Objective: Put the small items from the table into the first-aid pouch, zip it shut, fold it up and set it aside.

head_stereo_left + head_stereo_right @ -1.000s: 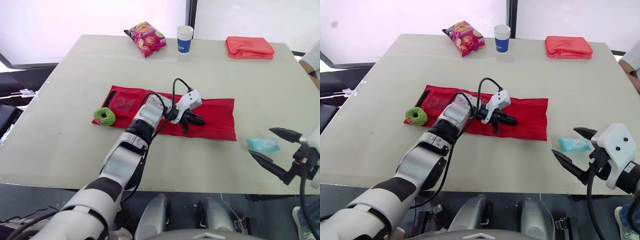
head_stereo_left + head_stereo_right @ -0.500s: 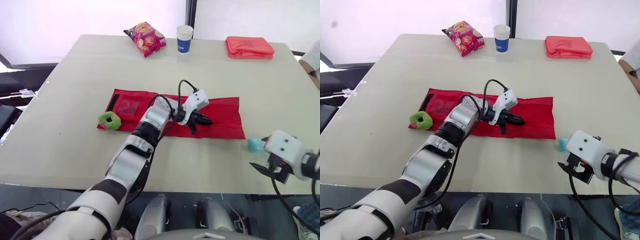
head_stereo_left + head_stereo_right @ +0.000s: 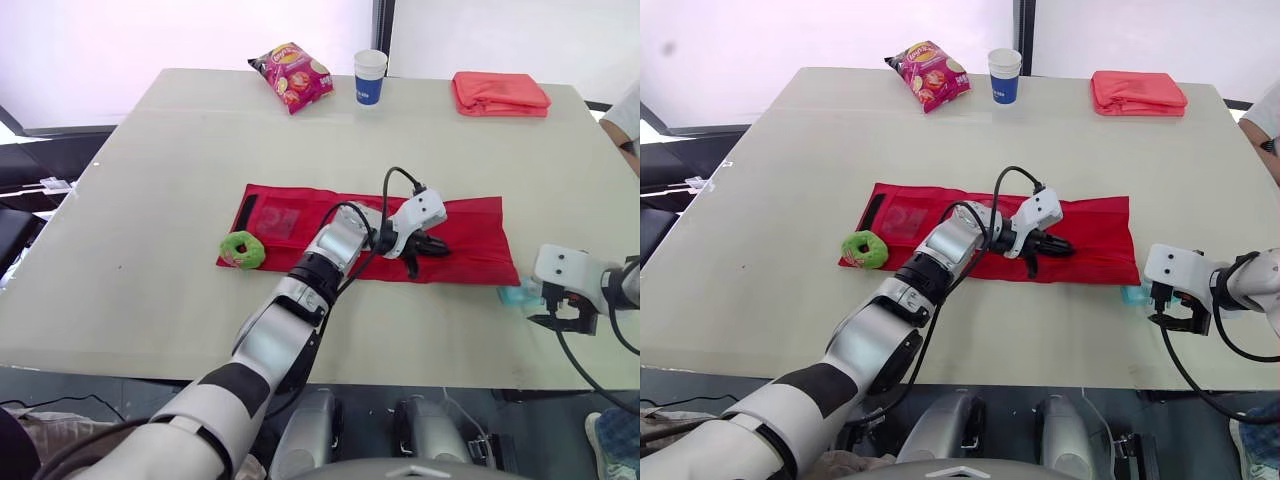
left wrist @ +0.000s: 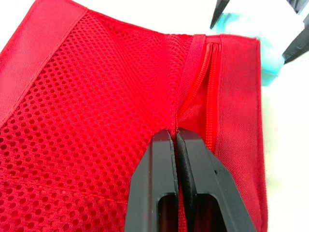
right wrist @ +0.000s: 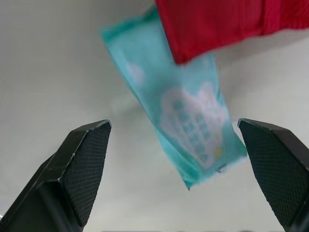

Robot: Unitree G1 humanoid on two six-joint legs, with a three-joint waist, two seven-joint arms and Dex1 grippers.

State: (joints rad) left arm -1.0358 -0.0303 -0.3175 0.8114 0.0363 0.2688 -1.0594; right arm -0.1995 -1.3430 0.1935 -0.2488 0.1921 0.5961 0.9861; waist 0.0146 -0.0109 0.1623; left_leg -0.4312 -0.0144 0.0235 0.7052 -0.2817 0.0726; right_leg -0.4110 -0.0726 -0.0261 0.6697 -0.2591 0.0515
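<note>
My left gripper (image 4: 174, 135) clenched on soft red mesh first-aid pouch (image 4: 96, 87), flat on table (image 3: 150, 200). Right gripper (image 5: 172, 124) spread wide over teal plastic wipe packet (image 5: 193, 121) at pouch corner: light, limp, likely slippery; I'd pinch across middle.

Left gripper (image 4: 174, 133) jaws pressed together, right gripper (image 5: 172, 124) spread.

Two eye views look down from high over the whole surface (image 3: 140, 220). Both wrist views sit very close, sharing one corner of the pouch (image 4: 96, 106) and the teal packet (image 5: 190, 128).
</note>
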